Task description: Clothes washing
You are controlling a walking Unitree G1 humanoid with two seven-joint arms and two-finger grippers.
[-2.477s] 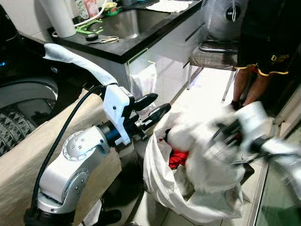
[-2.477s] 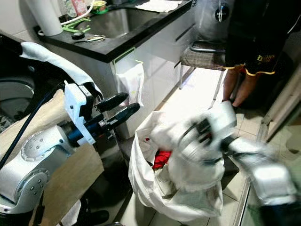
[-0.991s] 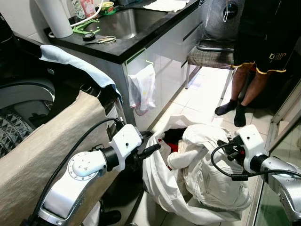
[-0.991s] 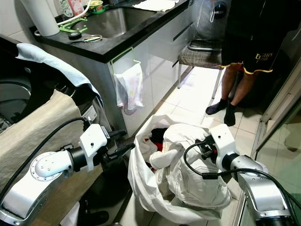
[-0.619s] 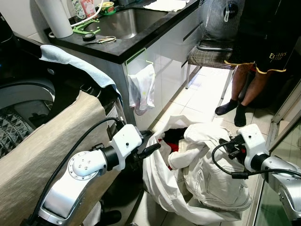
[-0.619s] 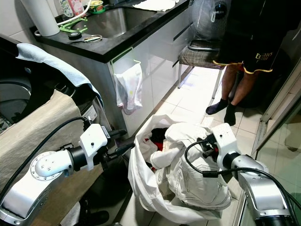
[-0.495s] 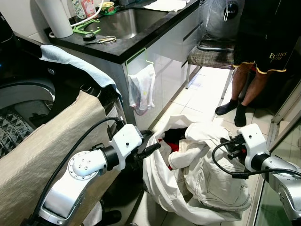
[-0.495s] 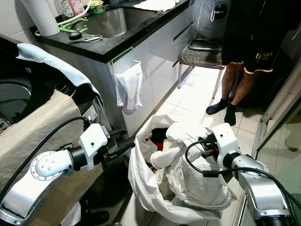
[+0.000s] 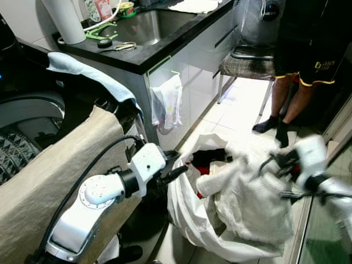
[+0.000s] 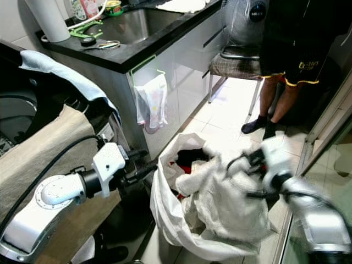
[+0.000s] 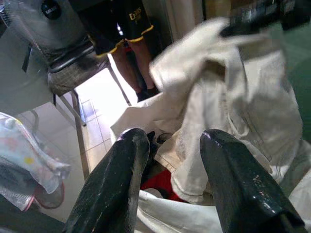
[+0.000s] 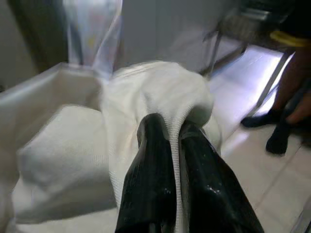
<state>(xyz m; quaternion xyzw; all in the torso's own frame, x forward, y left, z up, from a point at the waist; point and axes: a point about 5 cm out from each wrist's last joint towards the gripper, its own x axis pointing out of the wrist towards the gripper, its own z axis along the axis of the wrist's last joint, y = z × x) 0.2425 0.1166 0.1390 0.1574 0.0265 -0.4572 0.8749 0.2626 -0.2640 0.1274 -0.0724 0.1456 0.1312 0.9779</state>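
A white laundry bag (image 9: 184, 212) stands open on the tiled floor, with a red garment (image 9: 203, 170) and dark clothes inside. A white jacket (image 9: 250, 201) hangs half out of the bag. My right gripper (image 12: 171, 130) is shut on a fold of the jacket's fabric; in the eye views that arm (image 9: 313, 165) is blurred by motion at the bag's right side. My left gripper (image 9: 177, 165) is open at the bag's left rim with nothing between its fingers (image 11: 127, 160).
A washing machine under a beige cover (image 9: 49, 165) and a blue cloth (image 9: 82, 69) sits at my left. Behind is a black counter with a sink (image 9: 140, 27) and a hanging towel (image 9: 166, 104). A person (image 9: 300, 60) stands by a chair (image 9: 247, 63).
My right arm has moved to the right with the white jacket; it now shows blurred. The left arm has hardly moved.
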